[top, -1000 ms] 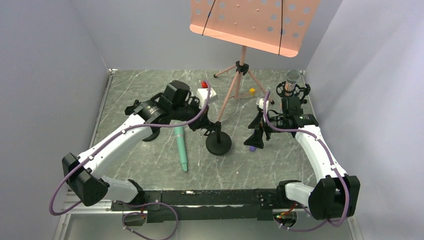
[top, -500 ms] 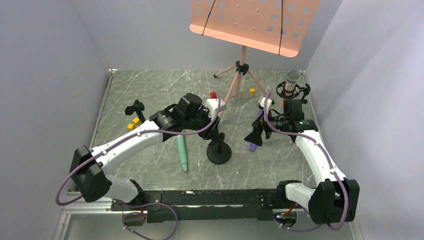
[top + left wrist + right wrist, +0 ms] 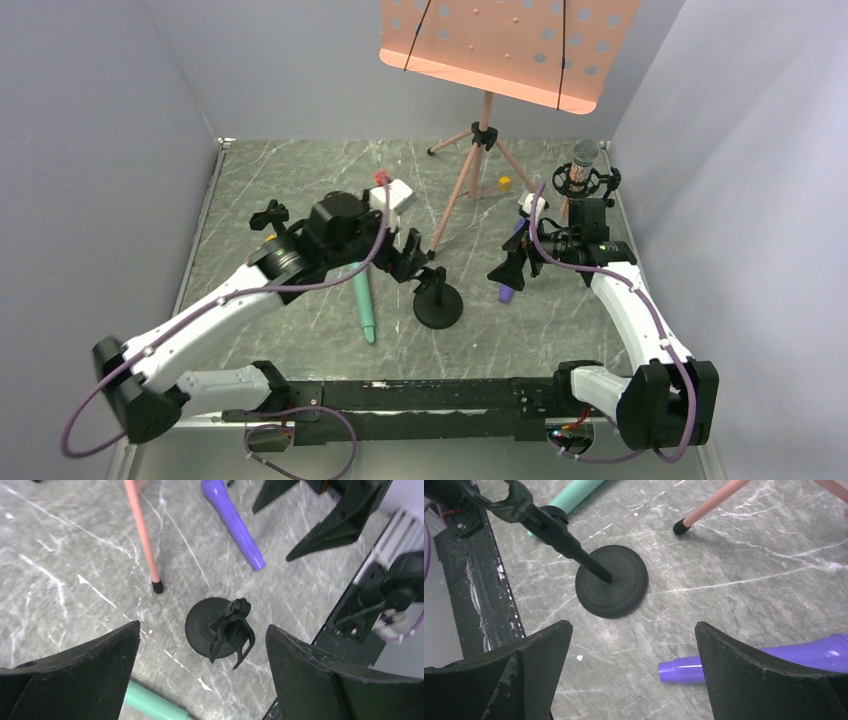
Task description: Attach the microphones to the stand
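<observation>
A small black stand (image 3: 437, 305) with a round base and an empty clip (image 3: 232, 632) on top stands upright mid-table. My left gripper (image 3: 410, 262) hovers open just left of and above it, its jaws wide of the clip (image 3: 202, 627). The mint green microphone (image 3: 363, 296) lies left of the stand. The purple microphone (image 3: 508, 290) lies flat to the right, partly under my open right gripper (image 3: 512, 270); in the right wrist view its end (image 3: 684, 670) shows beside the right finger. A silver microphone (image 3: 583, 160) sits upright in a black mount at back right.
A pink music stand (image 3: 510, 45) on a tripod (image 3: 485, 135) rises at the back; one leg's foot (image 3: 157, 586) rests close to the black stand. A second black stand with a clip on top stands at the left. A yellow bit (image 3: 505, 182) lies near the tripod.
My left gripper opened, let go of the black stand and drew back to the left. The stand stays upright, a little nearer than a second ago. The right arm barely moved.
</observation>
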`<act>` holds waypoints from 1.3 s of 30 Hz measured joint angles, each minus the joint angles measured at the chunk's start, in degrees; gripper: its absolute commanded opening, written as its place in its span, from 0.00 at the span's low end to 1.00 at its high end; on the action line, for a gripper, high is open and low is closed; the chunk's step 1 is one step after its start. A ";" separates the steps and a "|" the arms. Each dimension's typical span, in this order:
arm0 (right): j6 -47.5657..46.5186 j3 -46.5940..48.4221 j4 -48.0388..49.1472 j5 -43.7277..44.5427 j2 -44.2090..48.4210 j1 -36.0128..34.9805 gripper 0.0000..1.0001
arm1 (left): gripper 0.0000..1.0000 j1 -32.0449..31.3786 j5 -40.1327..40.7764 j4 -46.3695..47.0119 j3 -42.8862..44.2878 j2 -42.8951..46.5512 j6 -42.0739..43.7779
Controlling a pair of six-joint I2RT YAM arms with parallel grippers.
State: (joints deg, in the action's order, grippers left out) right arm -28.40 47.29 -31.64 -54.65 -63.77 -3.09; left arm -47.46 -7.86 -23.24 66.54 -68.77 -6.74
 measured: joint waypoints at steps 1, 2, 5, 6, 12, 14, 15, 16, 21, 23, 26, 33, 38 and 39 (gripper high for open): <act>-0.31 0.00 -0.22 -0.26 0.02 0.00 1.00 | 0.99 0.02 1.53 0.11 -1.01 2.64 -0.66; -0.76 0.00 -0.48 -0.87 0.04 0.00 1.00 | 0.99 0.04 2.93 0.28 -2.14 5.18 -1.62; -1.55 0.00 -1.09 -1.73 0.15 0.00 1.00 | 0.99 0.57 6.71 1.40 -6.62 12.46 -6.14; -1.68 0.00 -1.25 -2.08 0.26 0.00 1.00 | 0.99 0.96 8.13 1.57 -8.76 14.86 -8.66; -2.08 0.00 -1.25 -3.63 1.81 0.00 1.00 | 0.99 2.84 14.86 0.39 -20.41 20.50 -21.88; -2.10 0.00 -1.27 -3.98 1.86 0.00 1.00 | 0.97 3.32 16.96 -1.51 -22.62 19.58 -25.79; -2.10 0.00 -1.29 -3.98 1.86 0.00 1.00 | 0.96 3.61 18.23 -2.64 -22.93 18.53 -27.63; -2.12 0.00 -1.29 -4.00 1.86 0.00 1.00 | 0.94 3.82 19.30 -3.32 -22.86 17.35 -29.09; -2.10 0.00 -1.27 -3.98 1.86 0.00 1.00 | 0.93 5.60 24.17 -7.02 -18.29 5.70 -33.44; -2.10 0.00 -1.29 -3.96 1.86 0.00 1.00 | 0.94 6.93 24.50 -7.04 -16.90 1.31 -33.57; -2.12 0.00 -1.29 -3.96 1.86 0.00 1.00 | 0.95 9.29 24.50 -7.02 -16.04 -4.20 -33.57; -2.12 0.00 -1.31 -3.96 1.84 0.04 1.00 | 0.98 13.07 22.53 -5.99 -16.04 -9.42 -32.96; -2.23 0.00 -1.31 -3.96 1.81 0.07 1.00 | 0.99 14.93 18.10 -3.41 -16.04 -10.93 -29.81; -2.25 0.00 -1.31 -3.93 1.79 0.07 1.00 | 0.99 15.17 17.27 -2.99 -16.04 -11.34 -28.92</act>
State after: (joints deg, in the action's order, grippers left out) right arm -30.65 47.29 -32.95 -58.59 -61.98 -3.03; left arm -32.29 9.41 -26.24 50.50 -80.12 -35.66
